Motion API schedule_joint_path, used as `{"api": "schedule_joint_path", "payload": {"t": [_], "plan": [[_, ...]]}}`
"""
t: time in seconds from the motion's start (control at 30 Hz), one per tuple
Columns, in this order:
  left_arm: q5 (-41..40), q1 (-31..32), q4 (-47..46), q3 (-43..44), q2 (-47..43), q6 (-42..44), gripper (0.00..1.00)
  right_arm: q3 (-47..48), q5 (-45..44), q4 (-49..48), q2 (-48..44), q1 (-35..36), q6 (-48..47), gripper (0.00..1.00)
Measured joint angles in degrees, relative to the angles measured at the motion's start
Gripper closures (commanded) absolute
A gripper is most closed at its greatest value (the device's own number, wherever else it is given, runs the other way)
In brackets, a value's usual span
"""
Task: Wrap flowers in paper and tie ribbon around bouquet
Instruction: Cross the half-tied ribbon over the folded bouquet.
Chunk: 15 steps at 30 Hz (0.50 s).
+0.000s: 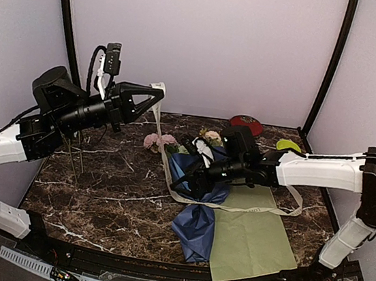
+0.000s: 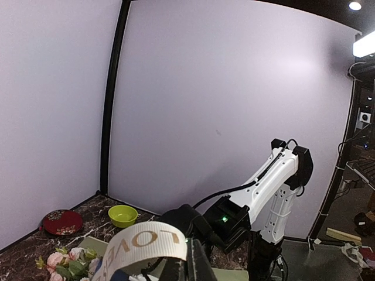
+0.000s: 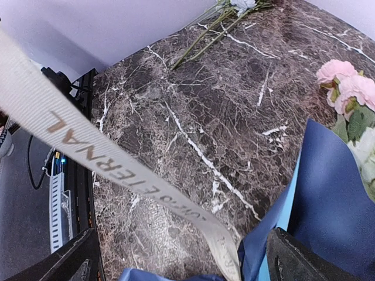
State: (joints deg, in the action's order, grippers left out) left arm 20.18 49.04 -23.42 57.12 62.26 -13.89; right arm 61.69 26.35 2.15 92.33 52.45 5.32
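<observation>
The bouquet (image 1: 197,203) lies mid-table, its dark blue paper (image 3: 331,199) around the stems and its pink and cream flowers (image 1: 161,141) pointing to the back. The beige lettered ribbon (image 1: 162,144) rises taut from the bouquet to my left gripper (image 1: 157,90), which is raised high and shut on the ribbon's end (image 2: 140,246). The band's other part loops flat on the table to the right. My right gripper (image 1: 187,175) hovers low over the wrapped stems, open. The ribbon (image 3: 117,164) runs slanting between its spread fingers (image 3: 307,257) without being pinched.
A yellow-green sheet (image 1: 251,237) lies right of the bouquet, partly under it. A red plate (image 1: 246,124) and a green bowl (image 1: 287,146) sit at the back right. Loose flower stems (image 1: 73,154) lie at the table's left side.
</observation>
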Motion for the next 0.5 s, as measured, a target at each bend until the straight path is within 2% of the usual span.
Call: {"api": "schedule_joint_path", "payload": {"t": [0.27,0.33,0.5], "plan": [[1.68,0.09,-0.76,0.96,0.11,0.83,1.0,2.21,7.13,-7.76,7.41,0.0,-0.24,0.09],[1.66,0.11,-0.96,1.01,0.11,1.09,1.0,2.21,9.01,-9.57,8.0,0.0,0.13,0.14],[1.51,0.11,-0.94,1.03,0.11,1.64,1.0,2.47,11.91,-12.07,8.48,0.0,1.11,0.49]]}}
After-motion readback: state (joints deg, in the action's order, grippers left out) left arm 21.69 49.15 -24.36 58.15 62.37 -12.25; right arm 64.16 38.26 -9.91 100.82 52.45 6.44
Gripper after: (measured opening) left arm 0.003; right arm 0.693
